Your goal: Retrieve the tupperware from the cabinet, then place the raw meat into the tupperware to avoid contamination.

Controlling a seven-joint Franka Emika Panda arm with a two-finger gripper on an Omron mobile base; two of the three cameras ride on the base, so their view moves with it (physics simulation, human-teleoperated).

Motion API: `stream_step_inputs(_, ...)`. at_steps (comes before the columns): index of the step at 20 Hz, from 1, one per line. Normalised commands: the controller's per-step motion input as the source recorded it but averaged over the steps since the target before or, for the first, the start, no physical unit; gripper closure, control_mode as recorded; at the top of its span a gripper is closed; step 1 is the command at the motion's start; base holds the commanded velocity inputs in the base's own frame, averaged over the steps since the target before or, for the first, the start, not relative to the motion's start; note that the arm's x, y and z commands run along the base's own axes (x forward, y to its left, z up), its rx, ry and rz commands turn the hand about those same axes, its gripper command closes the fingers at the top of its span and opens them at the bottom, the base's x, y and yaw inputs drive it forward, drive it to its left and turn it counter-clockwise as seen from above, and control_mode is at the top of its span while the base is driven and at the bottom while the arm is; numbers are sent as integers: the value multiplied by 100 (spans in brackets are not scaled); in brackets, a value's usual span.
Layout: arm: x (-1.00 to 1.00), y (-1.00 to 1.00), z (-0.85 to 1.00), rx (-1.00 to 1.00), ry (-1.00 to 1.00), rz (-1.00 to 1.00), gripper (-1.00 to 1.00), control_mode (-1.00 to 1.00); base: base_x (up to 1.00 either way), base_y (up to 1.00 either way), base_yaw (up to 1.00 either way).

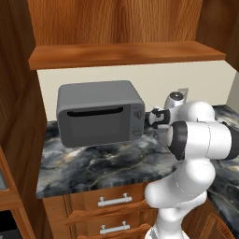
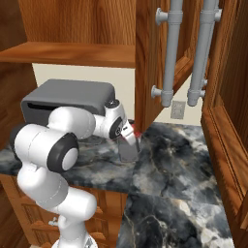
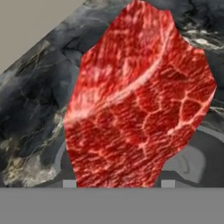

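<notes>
The raw meat (image 3: 140,100), a bright red marbled lump, hangs right in front of the hand camera and spans the gap between the fingers. Behind and below it lies the tupperware (image 3: 192,162), a small grey tub standing on the dark marble counter (image 3: 30,113). From the right base view my gripper (image 2: 131,137) points down just over the tupperware (image 2: 129,152), with a sliver of the raw meat (image 2: 138,131) showing at the fingers. The jaws look shut on the meat. The cabinet (image 2: 145,58) stands open above, its door swung out.
A big grey microwave (image 1: 98,114) sits on the counter to the left of the hand. Two long silver handles (image 2: 170,53) hang above the tub. A wall outlet (image 2: 178,110) is behind. Drawers (image 1: 114,200) run below the counter edge.
</notes>
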Motion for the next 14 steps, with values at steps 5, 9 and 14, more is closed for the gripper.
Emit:
stream_step_inputs(5,-12,-21,-11,0,0,6,100,-100,0,0,0)
stream_step_inputs(9,6,-16,-12,0,0,9,100,-100,0,0,0)
stream_step_inputs(14,3,-8,-21,0,3,11,100,-100,0,0,0)
